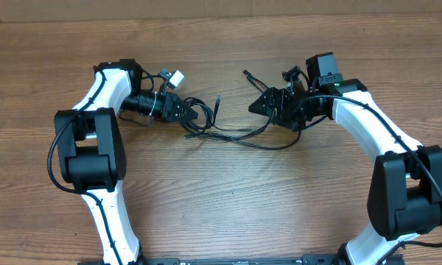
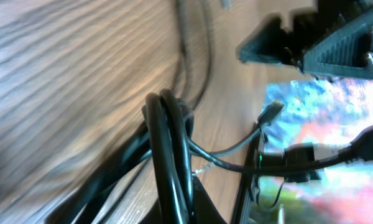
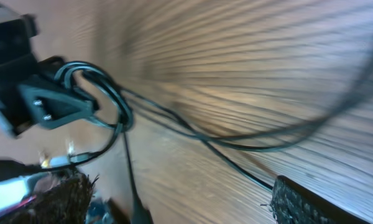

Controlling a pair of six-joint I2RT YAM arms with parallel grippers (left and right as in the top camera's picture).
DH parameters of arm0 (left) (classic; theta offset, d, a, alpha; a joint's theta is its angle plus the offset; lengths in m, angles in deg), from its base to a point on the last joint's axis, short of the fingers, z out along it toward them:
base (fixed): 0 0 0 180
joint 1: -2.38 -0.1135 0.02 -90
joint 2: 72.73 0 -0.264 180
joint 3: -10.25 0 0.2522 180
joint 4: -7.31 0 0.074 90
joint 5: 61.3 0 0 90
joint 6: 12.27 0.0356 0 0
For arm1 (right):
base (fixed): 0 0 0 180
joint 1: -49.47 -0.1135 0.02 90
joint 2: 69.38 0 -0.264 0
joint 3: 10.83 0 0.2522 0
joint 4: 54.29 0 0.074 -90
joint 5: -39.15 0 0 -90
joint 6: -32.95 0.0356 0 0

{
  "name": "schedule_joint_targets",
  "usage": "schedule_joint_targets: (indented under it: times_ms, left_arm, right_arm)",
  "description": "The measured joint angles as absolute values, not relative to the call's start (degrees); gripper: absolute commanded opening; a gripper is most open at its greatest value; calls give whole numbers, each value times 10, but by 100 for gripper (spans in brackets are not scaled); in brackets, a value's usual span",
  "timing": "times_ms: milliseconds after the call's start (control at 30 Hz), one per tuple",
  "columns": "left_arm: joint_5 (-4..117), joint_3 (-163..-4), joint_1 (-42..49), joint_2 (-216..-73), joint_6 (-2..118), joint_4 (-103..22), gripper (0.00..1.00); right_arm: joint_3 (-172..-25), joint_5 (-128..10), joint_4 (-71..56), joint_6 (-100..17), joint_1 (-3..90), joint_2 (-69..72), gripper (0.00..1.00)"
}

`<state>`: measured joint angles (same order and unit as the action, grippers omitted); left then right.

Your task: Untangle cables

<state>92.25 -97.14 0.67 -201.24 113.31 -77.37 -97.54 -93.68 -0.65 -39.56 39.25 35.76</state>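
The thin black cables (image 1: 236, 136) lie in loose strands on the wooden table between my two grippers. My left gripper (image 1: 190, 114) is shut on a bunched loop of them; in the left wrist view the thick glossy strands (image 2: 168, 149) run down into the jaws (image 2: 177, 208). My right gripper (image 1: 259, 107) is open, its padded fingers far apart (image 3: 174, 202) low over the table. Strands (image 3: 236, 144) cross the wood between those fingers without being gripped. One plug end (image 1: 218, 99) sticks up near the left gripper. The right wrist view shows the left gripper (image 3: 50, 106) holding the loop.
A white wrist camera sits behind the left gripper on the arm. A thin cable end (image 1: 244, 73) pokes out behind the right gripper. The right gripper also shows in the left wrist view (image 2: 311, 37). Both arm bases stand at the near edge.
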Motion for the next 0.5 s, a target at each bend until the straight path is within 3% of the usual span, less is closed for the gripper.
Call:
schedule_joint_targets:
  times_ms: [400, 500]
  left_arm:
    - [972, -975, 7, -2013, 1504, -1020, 4]
    - [997, -975, 7, -2013, 1596, -1030, 4]
  right_arm:
    - [-975, -1005, -29, -443, 379, 358, 72]
    - [-975, -1008, -49, -445, 357, 358, 70]
